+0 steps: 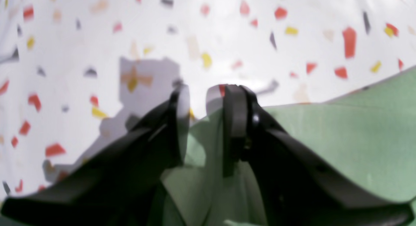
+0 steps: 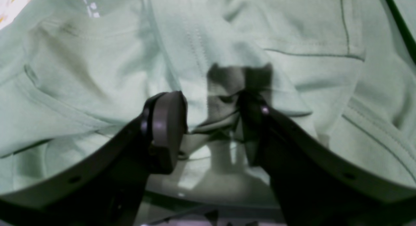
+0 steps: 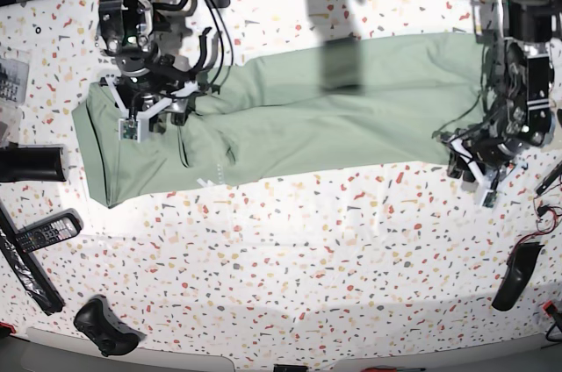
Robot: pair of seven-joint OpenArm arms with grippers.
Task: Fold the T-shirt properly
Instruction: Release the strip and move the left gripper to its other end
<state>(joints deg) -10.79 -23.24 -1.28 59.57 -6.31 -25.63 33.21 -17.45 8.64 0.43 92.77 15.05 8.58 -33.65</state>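
A: Where does the T-shirt [image 3: 299, 109] lie?

B: On the speckled table [image 3: 290, 240], stretched out as a long band across the far half. It looks already doubled lengthwise, one long edge lying over the body, though I judge that from the narrow shape only.

A: Left tool [image 1: 204, 122]?

B: At the shirt's end on the base view's right. Jaws part-open, straddling a raised lip of green cloth. Whether they pinch it I cannot tell.

A: Right tool [image 2: 211, 122]?

B: Over the other end, near the collar area with its faint white print. Jaws stand apart around a small ridge of fabric; contact on one side is likely, a firm hold is not shown.

A: Progress?

B: Early to middle, I'd say. The crosswise folds are not yet done; the band remains full length, with wrinkles near the right tool.
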